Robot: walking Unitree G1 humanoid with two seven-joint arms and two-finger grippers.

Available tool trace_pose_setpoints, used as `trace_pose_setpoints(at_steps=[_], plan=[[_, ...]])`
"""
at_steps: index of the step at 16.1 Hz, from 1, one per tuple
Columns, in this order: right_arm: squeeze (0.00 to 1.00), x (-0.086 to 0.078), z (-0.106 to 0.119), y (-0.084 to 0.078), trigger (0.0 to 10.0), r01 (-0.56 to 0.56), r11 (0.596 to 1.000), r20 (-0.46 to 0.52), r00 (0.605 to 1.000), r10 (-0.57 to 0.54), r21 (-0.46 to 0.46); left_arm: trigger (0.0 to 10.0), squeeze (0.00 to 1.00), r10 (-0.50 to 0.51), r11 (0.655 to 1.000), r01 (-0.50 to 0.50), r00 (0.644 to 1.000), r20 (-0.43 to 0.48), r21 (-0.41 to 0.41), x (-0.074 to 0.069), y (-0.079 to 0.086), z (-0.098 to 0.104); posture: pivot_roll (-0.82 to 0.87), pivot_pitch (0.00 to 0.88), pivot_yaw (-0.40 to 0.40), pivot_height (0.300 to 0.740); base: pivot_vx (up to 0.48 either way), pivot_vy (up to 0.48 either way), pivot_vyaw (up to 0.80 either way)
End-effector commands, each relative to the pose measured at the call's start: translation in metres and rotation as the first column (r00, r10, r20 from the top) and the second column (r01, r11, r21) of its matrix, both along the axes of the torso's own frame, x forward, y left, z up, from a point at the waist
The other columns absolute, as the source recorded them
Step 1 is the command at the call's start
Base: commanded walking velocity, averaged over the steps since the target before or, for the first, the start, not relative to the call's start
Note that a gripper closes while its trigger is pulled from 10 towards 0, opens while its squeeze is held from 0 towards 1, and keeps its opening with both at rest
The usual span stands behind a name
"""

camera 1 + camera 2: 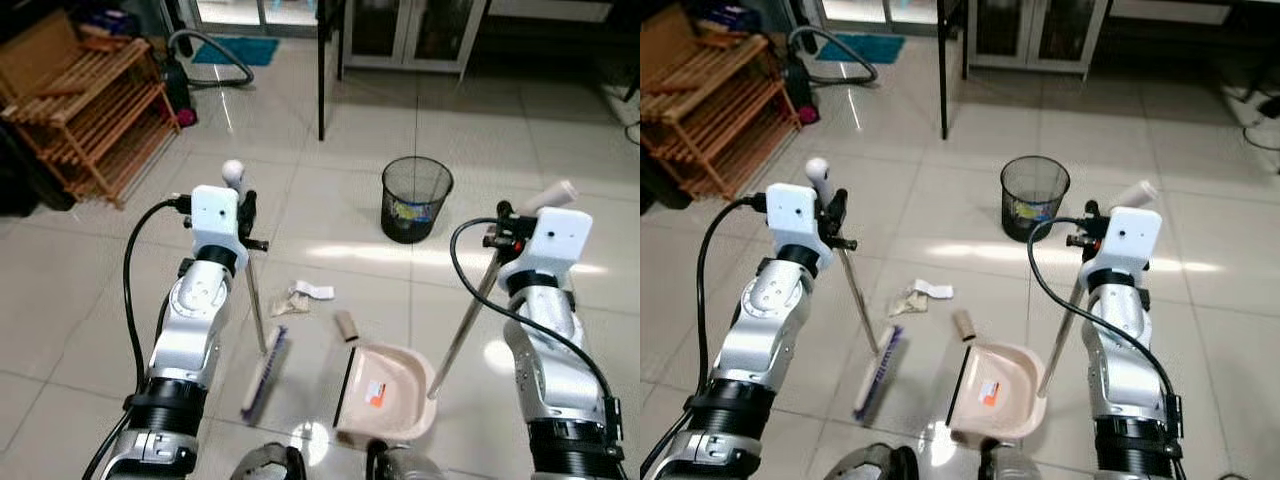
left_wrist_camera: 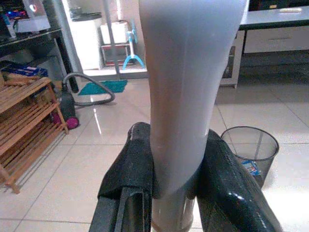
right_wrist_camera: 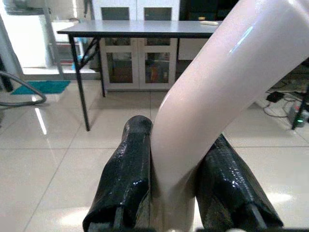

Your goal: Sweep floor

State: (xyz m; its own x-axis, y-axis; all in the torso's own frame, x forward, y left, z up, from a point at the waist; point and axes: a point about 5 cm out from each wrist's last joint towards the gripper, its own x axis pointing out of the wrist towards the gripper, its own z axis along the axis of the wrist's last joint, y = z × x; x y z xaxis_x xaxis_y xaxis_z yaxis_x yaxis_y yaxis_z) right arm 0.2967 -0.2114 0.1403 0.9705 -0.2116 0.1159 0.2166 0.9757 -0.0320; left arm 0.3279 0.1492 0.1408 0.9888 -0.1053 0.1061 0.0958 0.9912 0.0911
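While the left gripper [image 2: 176,193] clamps its black fingers [image 2: 130,169] on the pale grip of the broom [image 1: 262,372], the brush head rests on the tiles just left of the dustpan; the crumpled paper scraps [image 1: 300,299] lie beyond the bristles, and a small cardboard tube [image 1: 345,326] sits just off the pan's far edge; to do this well, I'd judge the broom wants to reach past the scraps and draw them back in short, low strokes, bristles kept flat on the floor so nothing skips sideways. Moving right, the dustpan [image 1: 385,392] lies mouth open toward the broom, and the right gripper [image 3: 176,193] is closed around its long handle; that lip should press down hard on the tile, or the debris will slide under it. Glossy pale tiles [image 1: 90,330] throw back glare; a black mesh bin [image 1: 416,198] stands beyond, near enough for emptying; far left is a wooden rack [image 1: 85,110], a vacuum hose [image 1: 205,50] behind it; a dark-legged table [image 3: 140,29] and cabinets at the back.
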Motion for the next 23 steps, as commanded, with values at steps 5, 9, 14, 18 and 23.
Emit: trace_pose_setpoints(at_steps=[5,9,14,18,23], plan=[[0.0,-0.001,0.009,-0.001,10.0,0.017,1.0,0.031,0.999,-0.016,-0.011,10.0,0.0,-0.025,1.0,0.025,0.999,0.046,-0.006,0.003,0.0,0.013,-0.05,0.13,0.071,0.74,0.161,0.0,0.0],[0.0,-0.003,0.009,-0.003,10.0,0.027,1.0,0.032,0.999,-0.027,0.003,10.0,0.0,-0.044,0.999,0.044,0.998,0.047,-0.004,0.003,-0.002,0.013,-0.05,0.116,0.075,0.74,0.31,0.0,-0.21],[0.0,-0.003,0.011,-0.005,10.0,0.038,0.999,0.046,0.998,-0.037,-0.011,10.0,0.0,-0.065,0.998,0.065,0.997,0.05,-0.004,0.006,-0.005,0.014,-0.06,0.103,0.083,0.74,0.337,0.0,-0.16],[0.0,-0.001,0.013,-0.007,10.0,0.04,0.999,0.052,0.998,-0.039,-0.017,10.0,0.0,-0.066,0.998,0.067,0.996,0.051,-0.013,0.008,-0.006,0.015,-0.05,0.106,0.076,0.74,0.336,0.0,0.0],[0.0,0.004,0.021,-0.004,10.0,0.016,0.999,0.089,0.996,-0.012,-0.035,10.0,0.0,-0.048,0.998,0.05,0.997,0.053,-0.028,0.01,-0.006,0.014,-0.06,0.097,0.069,0.74,0.33,0.0,0.0]])
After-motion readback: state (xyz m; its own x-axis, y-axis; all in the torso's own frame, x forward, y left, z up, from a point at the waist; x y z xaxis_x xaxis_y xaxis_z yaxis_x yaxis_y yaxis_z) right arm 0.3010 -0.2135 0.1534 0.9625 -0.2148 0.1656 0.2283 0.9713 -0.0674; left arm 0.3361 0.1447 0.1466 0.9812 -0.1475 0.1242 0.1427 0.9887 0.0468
